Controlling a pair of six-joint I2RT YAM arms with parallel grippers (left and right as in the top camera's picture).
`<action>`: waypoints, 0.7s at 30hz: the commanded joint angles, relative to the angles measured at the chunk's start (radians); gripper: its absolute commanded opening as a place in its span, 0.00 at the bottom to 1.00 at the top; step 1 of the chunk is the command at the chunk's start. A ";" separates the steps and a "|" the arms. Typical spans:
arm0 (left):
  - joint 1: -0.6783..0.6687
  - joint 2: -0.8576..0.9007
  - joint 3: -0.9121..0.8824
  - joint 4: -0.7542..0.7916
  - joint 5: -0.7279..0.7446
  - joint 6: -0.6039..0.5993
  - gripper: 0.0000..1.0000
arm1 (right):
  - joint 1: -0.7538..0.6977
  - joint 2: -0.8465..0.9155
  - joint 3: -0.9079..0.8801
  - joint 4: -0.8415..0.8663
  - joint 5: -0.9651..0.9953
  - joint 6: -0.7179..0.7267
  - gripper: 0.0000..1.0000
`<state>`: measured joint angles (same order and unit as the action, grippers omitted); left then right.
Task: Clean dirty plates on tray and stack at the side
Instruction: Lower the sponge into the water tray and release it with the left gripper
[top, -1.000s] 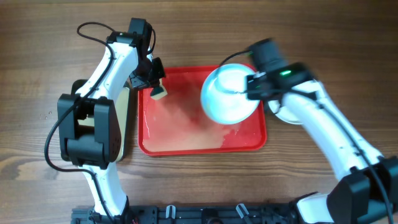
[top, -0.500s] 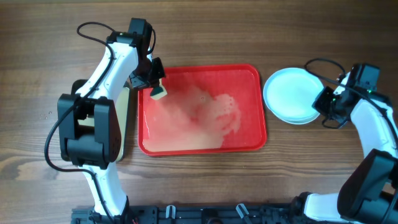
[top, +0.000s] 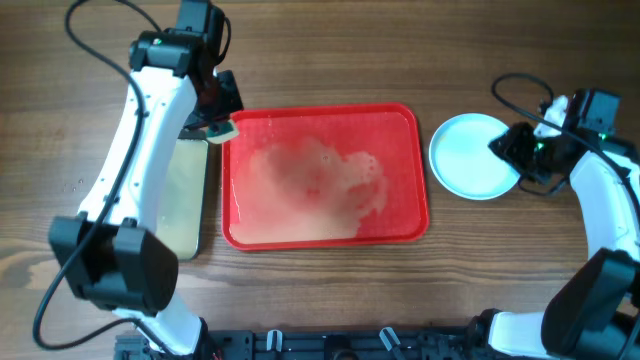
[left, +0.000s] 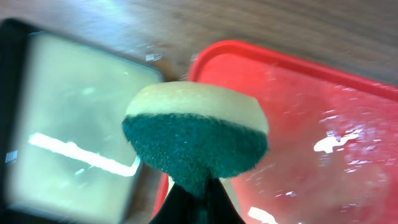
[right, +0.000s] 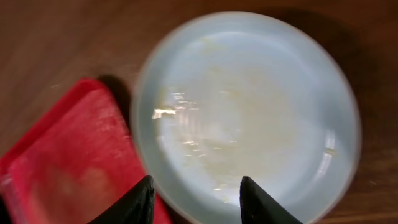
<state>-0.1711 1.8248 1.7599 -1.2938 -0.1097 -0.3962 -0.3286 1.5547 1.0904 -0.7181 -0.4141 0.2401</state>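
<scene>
The red tray (top: 405, 226) lies mid-table, wet and smeared with foam, with no plate on it; its corner shows in the left wrist view (left: 323, 112) and the right wrist view (right: 56, 162). A pale light-blue plate (top: 470, 155) tops a stack on the wood right of the tray, and fills the right wrist view (right: 249, 106). My right gripper (top: 512, 150) is open and empty at the plate's right edge (right: 196, 190). My left gripper (top: 218, 128) is shut on a green and cream sponge (left: 196, 134) above the tray's back left corner.
A black-rimmed tray with a beige inside (top: 185, 200) lies left of the red tray, partly under my left arm, and shows in the left wrist view (left: 68, 118). Cables trail at the back left and back right. Bare wood surrounds both trays.
My right gripper carried the plate off the red tray, set it on the stack at the right and let go. My left gripper moved the sponge slightly back and left.
</scene>
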 joint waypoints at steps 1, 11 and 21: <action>0.037 -0.009 0.010 -0.095 -0.166 -0.095 0.04 | 0.120 -0.057 0.060 -0.021 -0.133 -0.061 0.46; 0.216 -0.009 -0.336 0.079 -0.169 -0.167 0.05 | 0.499 -0.056 0.060 0.042 0.077 -0.001 0.51; 0.293 -0.012 -0.449 0.288 -0.117 -0.192 0.99 | 0.535 -0.057 0.060 0.014 0.078 -0.006 0.50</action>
<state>0.1249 1.8206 1.2827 -1.0008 -0.2569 -0.5732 0.2024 1.5070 1.1358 -0.7021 -0.3538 0.2302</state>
